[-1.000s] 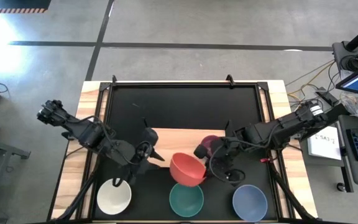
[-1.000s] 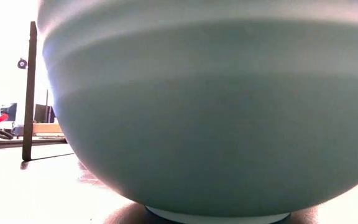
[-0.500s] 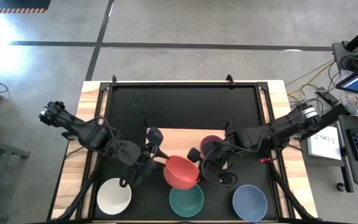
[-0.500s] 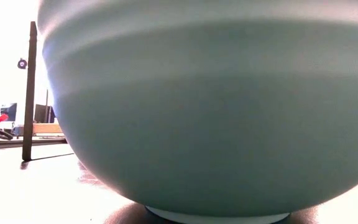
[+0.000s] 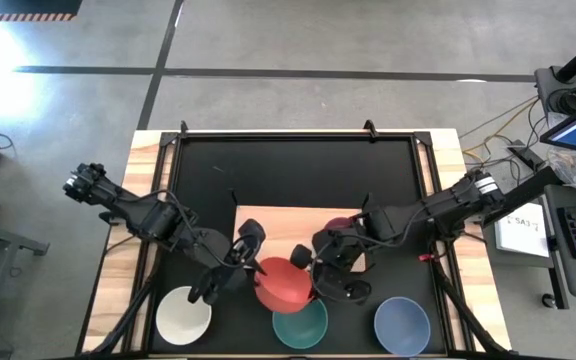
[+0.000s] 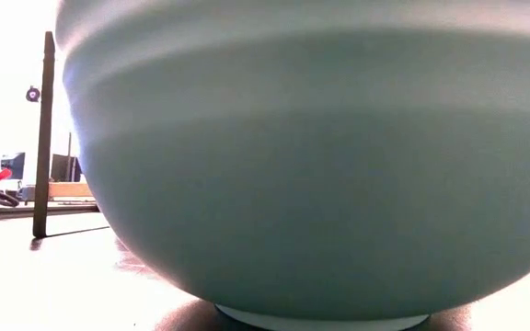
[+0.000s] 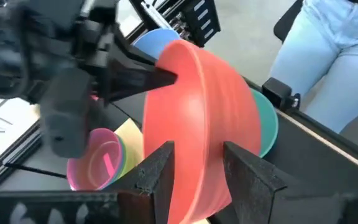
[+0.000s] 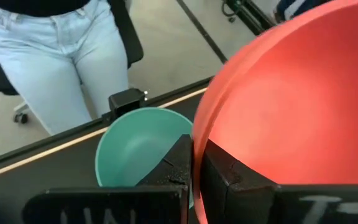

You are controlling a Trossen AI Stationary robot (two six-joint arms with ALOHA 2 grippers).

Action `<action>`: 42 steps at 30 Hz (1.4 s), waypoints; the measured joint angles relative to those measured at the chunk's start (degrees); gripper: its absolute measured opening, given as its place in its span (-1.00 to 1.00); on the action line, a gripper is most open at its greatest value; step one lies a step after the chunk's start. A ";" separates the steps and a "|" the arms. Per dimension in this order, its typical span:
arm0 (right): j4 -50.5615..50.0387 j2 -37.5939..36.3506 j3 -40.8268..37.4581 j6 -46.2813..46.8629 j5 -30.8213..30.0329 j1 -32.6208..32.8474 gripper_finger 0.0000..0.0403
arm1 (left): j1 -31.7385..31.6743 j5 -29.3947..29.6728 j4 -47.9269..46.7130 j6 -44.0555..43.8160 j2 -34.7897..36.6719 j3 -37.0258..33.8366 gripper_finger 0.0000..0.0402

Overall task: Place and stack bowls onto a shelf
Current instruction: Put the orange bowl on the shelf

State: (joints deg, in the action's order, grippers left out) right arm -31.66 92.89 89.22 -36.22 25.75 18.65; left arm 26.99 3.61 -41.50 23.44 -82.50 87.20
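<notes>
The red bowl [image 5: 284,284] hangs tipped on its side over the near edge of the light-wood shelf [image 5: 280,222]. My right gripper [image 5: 306,262] is shut on its rim. My left gripper [image 5: 251,262] is open. One finger [image 7: 159,169] stands before the bowl's hollow and the other [image 7: 248,177] outside its wall; I cannot tell whether they touch. A magenta small bowl [image 5: 340,229] sits nested in a yellow-green one [image 7: 122,155] on the shelf. The teal bowl [image 5: 300,322] rests on its foot [image 6: 320,317] on the black tabletop, below the red bowl. My right gripper pinches the red bowl's rim [image 8: 199,134], one finger [image 8: 224,171] inside the hollow and one [image 8: 178,163] outside. It comes from the table's right, slanting down. The bowl is lifted clear and tipped, its opening turned sideways.
The white bowl [image 5: 184,315] and the grey-blue bowl [image 5: 402,325] stand along the near edge, either side of the teal one. A person in light jeans [image 8: 55,56] stands just beyond the near edge. The far half of the black tabletop [image 5: 298,170] is bare.
My right gripper has carried the red bowl toward the table's left and near edge, and the bowl has tipped further onto its side. My left gripper has closed in on the bowl from the left, its fingers now standing on either side of the bowl's wall.
</notes>
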 joint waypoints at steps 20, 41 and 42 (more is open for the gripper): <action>-10.12 5.30 10.48 -2.56 -0.28 -2.83 -0.95 | -0.53 -4.23 -4.70 -3.15 -1.57 0.02 -0.41; -12.58 5.17 10.59 -2.26 -0.42 -5.67 -0.96 | -0.84 -3.60 -5.16 -3.43 0.87 -0.25 -0.41; -12.55 5.17 10.59 -2.32 -0.38 -5.63 -0.96 | -0.99 -3.62 -5.16 -3.43 0.69 -0.25 -0.41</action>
State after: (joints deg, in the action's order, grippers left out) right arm -44.22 98.06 99.81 -38.54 25.37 13.02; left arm 26.00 -0.01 -46.66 20.01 -81.81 86.95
